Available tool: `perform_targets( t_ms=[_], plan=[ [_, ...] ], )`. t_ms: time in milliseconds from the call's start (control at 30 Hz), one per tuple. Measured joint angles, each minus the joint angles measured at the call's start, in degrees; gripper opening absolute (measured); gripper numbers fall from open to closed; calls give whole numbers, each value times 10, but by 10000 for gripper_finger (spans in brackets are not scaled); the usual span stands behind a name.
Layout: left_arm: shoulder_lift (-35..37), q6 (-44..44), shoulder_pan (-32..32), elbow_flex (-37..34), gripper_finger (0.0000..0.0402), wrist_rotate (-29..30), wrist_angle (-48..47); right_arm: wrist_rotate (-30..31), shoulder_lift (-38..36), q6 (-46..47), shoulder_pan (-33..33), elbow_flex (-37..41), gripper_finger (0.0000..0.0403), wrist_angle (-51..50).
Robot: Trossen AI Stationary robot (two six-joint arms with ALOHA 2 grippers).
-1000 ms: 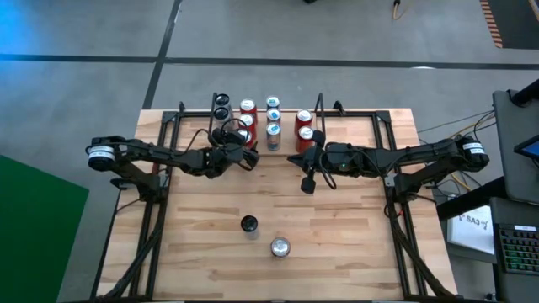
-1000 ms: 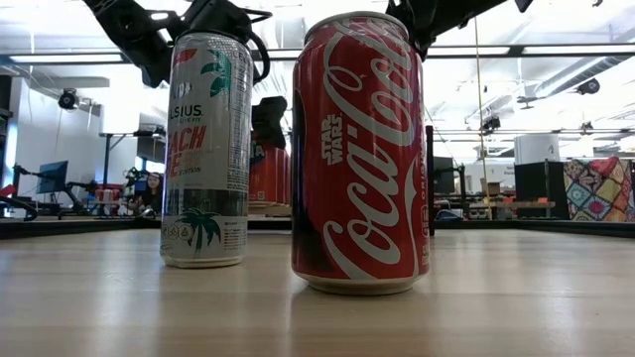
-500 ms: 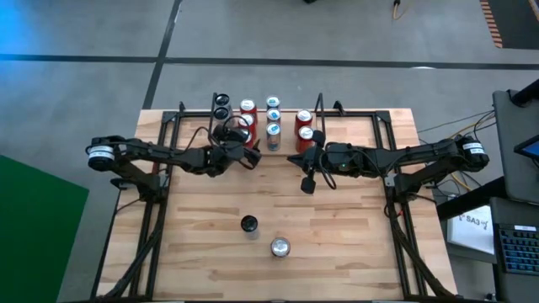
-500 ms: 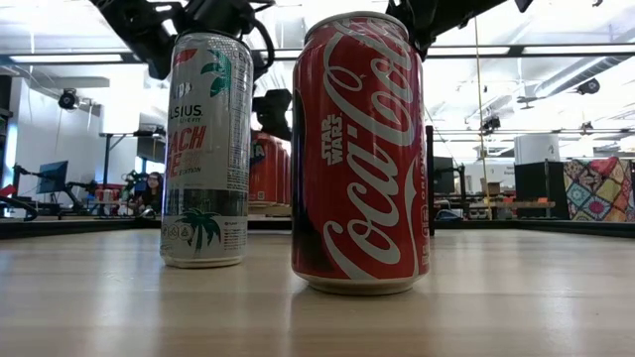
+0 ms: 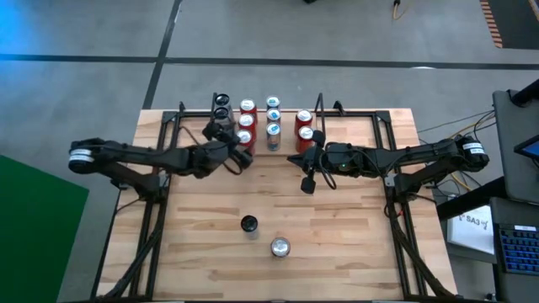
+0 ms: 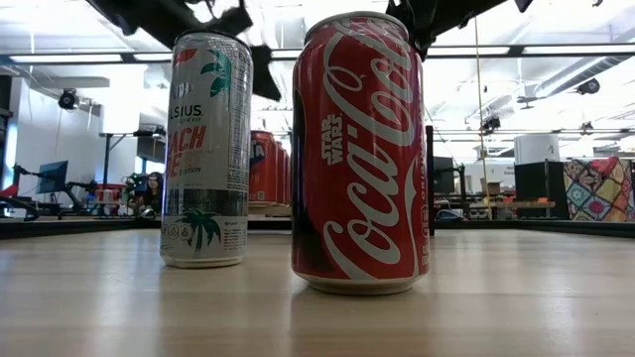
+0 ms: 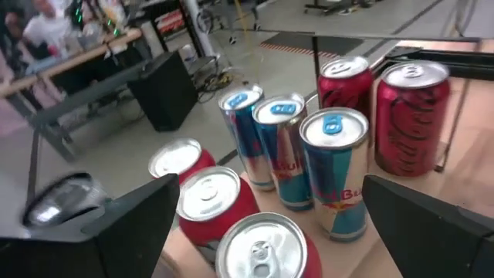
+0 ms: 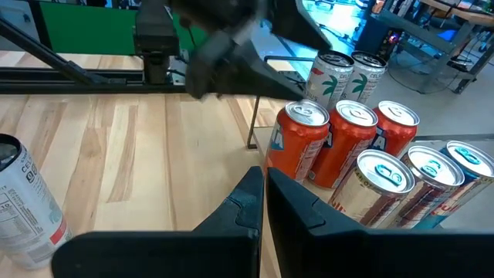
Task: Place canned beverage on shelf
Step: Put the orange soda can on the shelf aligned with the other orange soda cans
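The shelf, a thin black rod rack at the table's far edge, holds rows of upright cans: red ones, blue-and-silver ones and white ones. My left gripper hovers open, above and just on the near-left side of the red row, with nothing between its fingers. My right gripper hangs shut and empty over the table's middle. A tall white can and a red cola can stand upright near the front edge.
Larger black side frames run along the table's left and right sides. Bare wood lies between the shelf and the two front cans. In the low view those two cans fill the foreground.
My left gripper has risen, rolling a little at the wrist, and has stayed open. The cans on the shelf have kept their places.
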State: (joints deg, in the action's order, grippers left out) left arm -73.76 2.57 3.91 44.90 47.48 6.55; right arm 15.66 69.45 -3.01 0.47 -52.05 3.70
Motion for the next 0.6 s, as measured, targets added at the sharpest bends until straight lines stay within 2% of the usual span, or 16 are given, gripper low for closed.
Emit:
perform_targets(
  t_ms=[200, 300, 500, 600],
  plan=[
    [73, -15, -32, -12, 392, -1, -92, 0, 0, -1, 0, 0, 9, 1],
    [99, -9, -47, -28, 374, 0, -134, 1, 0, -10, 0, 0, 9, 4],
    [153, -16, -73, -103, 280, -10, -142, 9, 0, -37, 0, 0, 9, 24],
    [189, -41, -76, -135, 217, -82, -137, 9, 0, -57, 0, 0, 9, 39]
  ],
)
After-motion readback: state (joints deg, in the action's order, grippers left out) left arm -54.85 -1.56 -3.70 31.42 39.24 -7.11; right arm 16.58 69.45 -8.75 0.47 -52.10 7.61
